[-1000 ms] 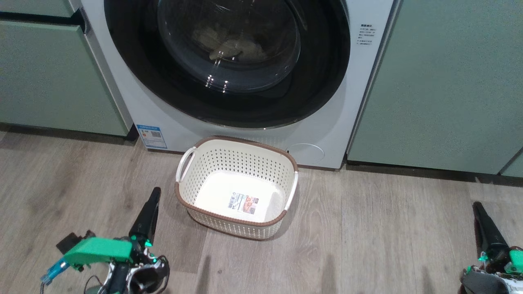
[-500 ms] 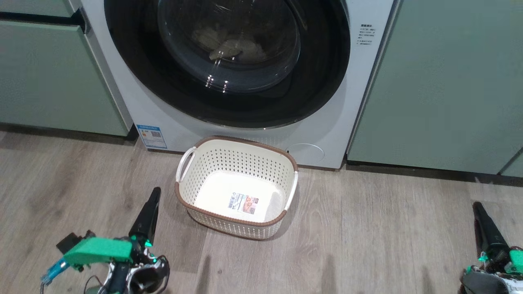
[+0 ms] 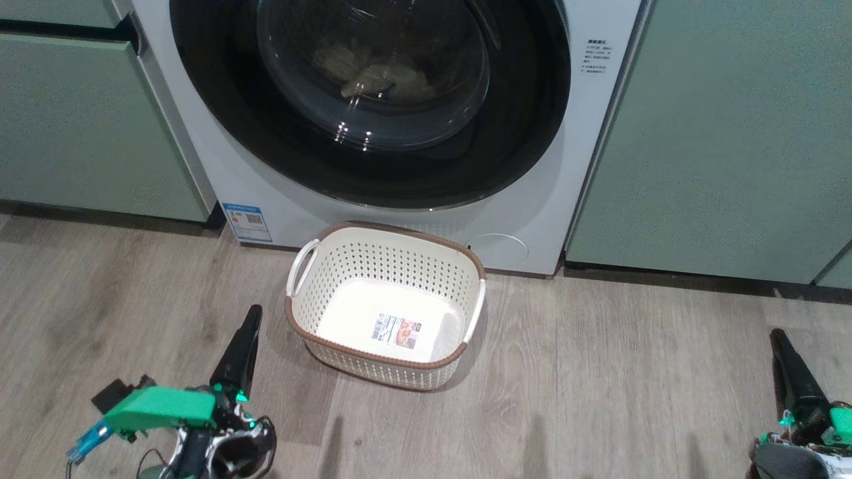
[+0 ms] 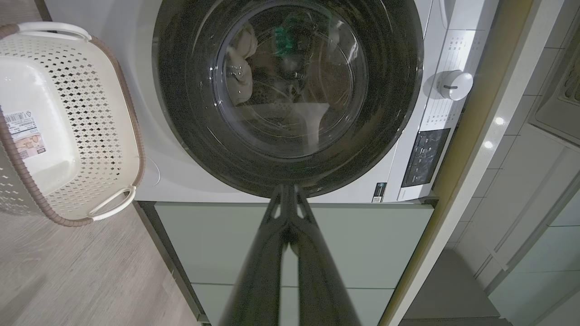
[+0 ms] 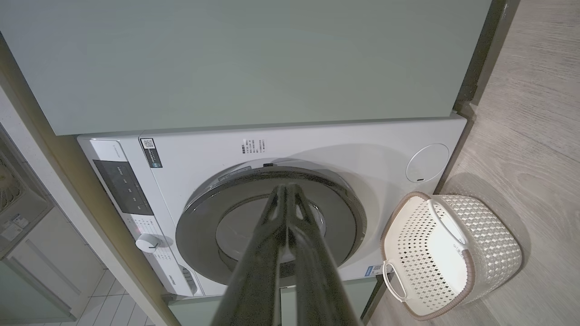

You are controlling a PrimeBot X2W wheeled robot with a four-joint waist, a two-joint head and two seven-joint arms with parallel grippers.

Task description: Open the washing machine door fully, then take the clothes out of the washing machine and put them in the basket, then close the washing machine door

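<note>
Door shut, clothes inside. Basket just below door: opening swing may clip it. Left gripper and right gripper closed, empty.

Entry: changes since a second ago. None that I can make out: my left gripper, my right gripper, the basket and the washing machine door each sit where they sat in the head view; nothing to log

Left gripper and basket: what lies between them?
Only bare wood floor lies between the shut left gripper and the basket, seen in the head view.
</note>
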